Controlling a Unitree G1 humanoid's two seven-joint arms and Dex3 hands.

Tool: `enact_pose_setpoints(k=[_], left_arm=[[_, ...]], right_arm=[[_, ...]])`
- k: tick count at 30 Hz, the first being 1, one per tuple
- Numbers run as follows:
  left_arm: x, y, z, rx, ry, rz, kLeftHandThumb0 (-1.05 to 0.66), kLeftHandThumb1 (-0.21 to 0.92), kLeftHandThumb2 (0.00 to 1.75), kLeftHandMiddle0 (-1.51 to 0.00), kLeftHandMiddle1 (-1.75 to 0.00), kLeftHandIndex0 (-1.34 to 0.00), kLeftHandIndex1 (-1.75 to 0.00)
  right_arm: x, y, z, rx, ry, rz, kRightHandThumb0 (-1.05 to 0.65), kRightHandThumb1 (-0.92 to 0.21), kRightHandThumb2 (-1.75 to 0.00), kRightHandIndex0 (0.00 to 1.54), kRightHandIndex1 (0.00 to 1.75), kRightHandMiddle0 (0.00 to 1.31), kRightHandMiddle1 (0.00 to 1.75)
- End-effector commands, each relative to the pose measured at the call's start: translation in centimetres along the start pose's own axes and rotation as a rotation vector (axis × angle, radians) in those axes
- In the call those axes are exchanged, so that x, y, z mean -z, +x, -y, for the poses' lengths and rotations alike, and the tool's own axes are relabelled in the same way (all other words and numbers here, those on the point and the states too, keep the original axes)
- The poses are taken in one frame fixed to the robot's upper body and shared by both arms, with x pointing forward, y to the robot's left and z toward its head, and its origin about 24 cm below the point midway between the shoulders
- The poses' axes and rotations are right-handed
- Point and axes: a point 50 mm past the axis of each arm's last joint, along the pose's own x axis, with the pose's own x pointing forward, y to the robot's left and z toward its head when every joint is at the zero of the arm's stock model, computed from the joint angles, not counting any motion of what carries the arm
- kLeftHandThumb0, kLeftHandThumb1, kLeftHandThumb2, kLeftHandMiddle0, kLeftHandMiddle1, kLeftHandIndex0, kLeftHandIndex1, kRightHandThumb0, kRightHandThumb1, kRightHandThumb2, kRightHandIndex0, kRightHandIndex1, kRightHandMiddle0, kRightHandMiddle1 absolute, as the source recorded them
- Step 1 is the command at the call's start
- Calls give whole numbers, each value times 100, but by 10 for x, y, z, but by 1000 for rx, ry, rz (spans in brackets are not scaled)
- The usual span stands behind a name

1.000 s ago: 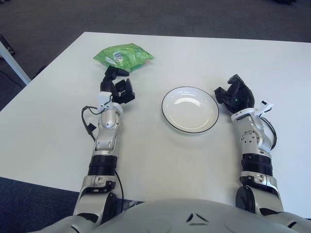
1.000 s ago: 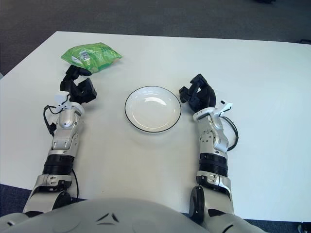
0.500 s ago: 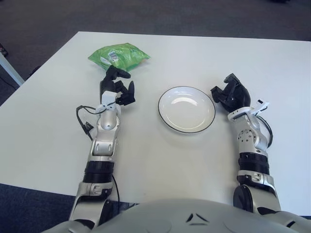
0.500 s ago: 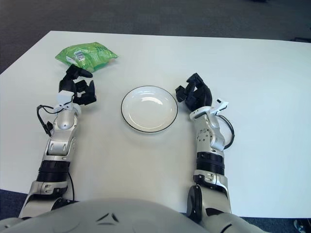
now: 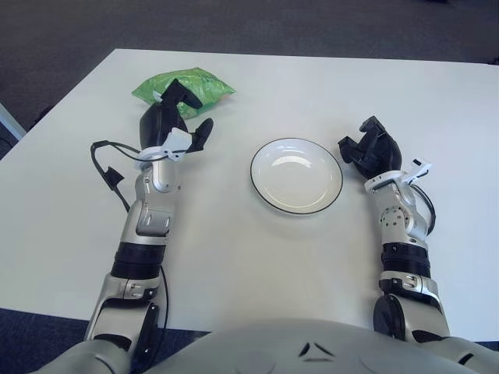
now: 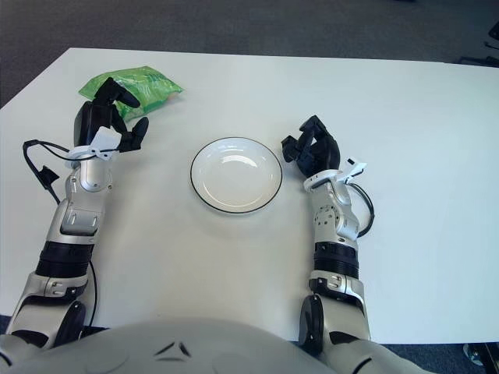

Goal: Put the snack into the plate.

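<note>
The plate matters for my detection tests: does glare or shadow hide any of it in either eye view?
Left eye view: the plate carries a soft pale highlight near its far inner wall, and its dark rim reads all round. Right eye view: the same faint sheen, nothing hidden. The left robot hand overlaps the near edge of the green snack bag; the right robot hand sits just right of the plate.

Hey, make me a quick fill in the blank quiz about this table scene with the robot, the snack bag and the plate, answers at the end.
1. The snack bag is coloured ____.
2. The white plate holds ____.
3. The robot hand reaching over the near edge of the snack bag is the ____ robot hand.
4. The right robot hand shows just to the ____ of the plate.

Answers: green; nothing; left; right
</note>
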Motion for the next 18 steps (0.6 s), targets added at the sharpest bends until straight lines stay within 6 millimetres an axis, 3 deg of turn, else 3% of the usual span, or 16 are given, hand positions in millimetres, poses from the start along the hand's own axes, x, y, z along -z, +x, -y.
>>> enact_pose_setpoints(k=[1, 18], left_arm=[[-9, 9, -9, -10, 74, 68, -43, 46, 113, -109, -175, -50, -175], [-27, 44, -23, -130, 357, 255, -44, 46, 114, -116, -175, -50, -175]], right_arm=[[27, -16, 20, 93, 30, -104, -52, -23, -142, 126, 175, 69, 175], [27, -17, 19, 94, 35, -102, -52, -23, -142, 126, 175, 68, 175]])
